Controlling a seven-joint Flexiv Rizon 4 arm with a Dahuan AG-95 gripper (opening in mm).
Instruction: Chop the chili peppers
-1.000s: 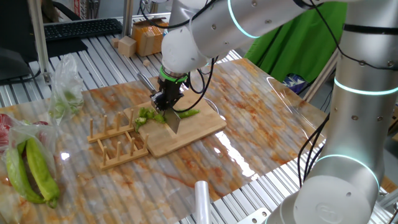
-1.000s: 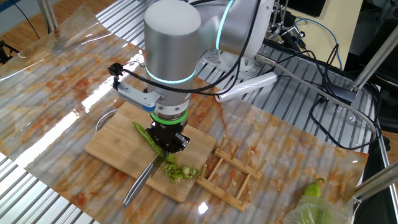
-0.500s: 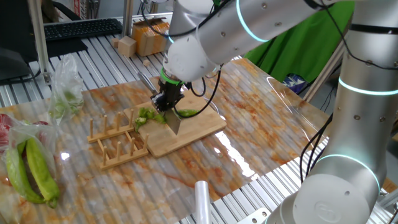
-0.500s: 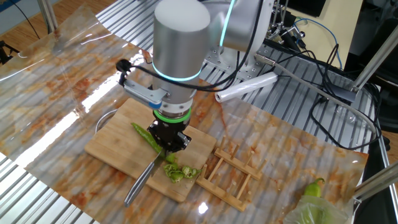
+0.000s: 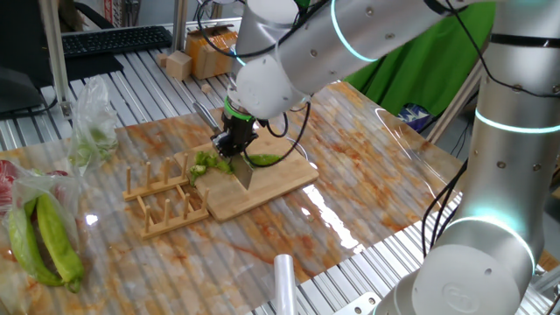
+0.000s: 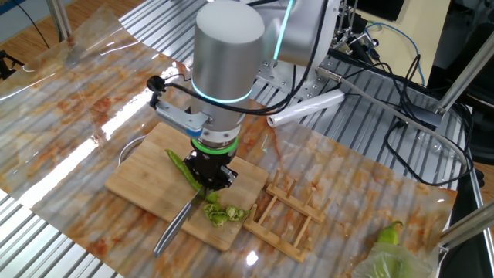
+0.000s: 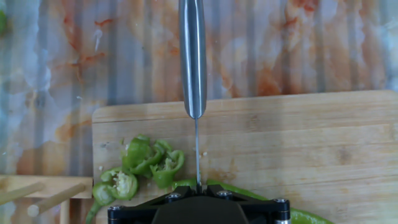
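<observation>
Right now your fingers (image 6: 211,182) are clamped tight on a steel kitchen knife (image 7: 193,59), pointing straight down over the pale wooden cutting board (image 5: 280,179). In the hand view the blade runs edge-on up the middle of the picture, with its grey handle reaching past the board's far edge over the marbled orange bench (image 6: 69,100).

You can see the slender glossy green chili (image 6: 182,168) lying on the board directly beneath the fingers, crossing under the blade. From the other fixed view its long uncut part angles away to one side of the fingers, pointed end outermost. In the hand view only a thin green strip of it shows (image 7: 242,190), just above the black gripper body at the bottom edge.

On the opposite side of the blade, you have a small heap of bright-green chili slices (image 7: 142,165) resting on the board near its corner, just beside the knife but not touching it. They are short curled rings and hollow pieces, pale inside.

Beside that corner of the board sits a light wooden dish rack (image 6: 287,212).
</observation>
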